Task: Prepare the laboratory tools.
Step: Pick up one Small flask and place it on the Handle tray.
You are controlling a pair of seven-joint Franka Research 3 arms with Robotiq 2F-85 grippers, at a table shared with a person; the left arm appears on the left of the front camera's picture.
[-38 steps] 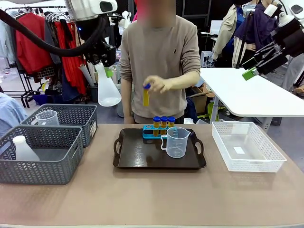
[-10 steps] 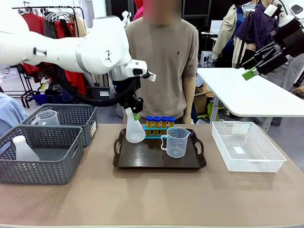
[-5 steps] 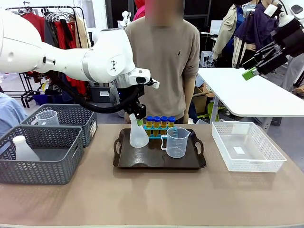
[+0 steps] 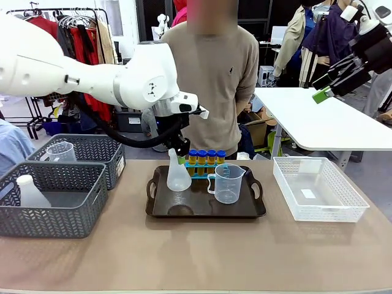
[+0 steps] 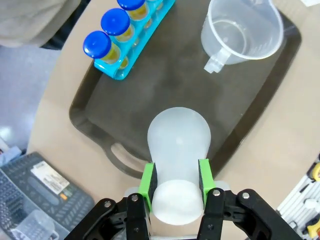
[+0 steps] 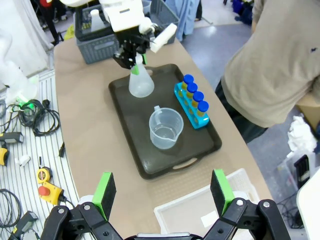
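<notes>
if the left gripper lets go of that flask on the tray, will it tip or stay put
The flask probably stays put: its base is much wider than the neck held by the left gripper, so it looks bottom-heavy in shape. It seems empty and translucent plastic, so likely light and easy to nudge. The tray looks smooth, so it may slide rather than tip.

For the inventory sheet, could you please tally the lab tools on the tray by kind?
Test tubes: 4
Beaker: 1
Flask: 1, over the tray in the left gripper
Total: 6
</notes>
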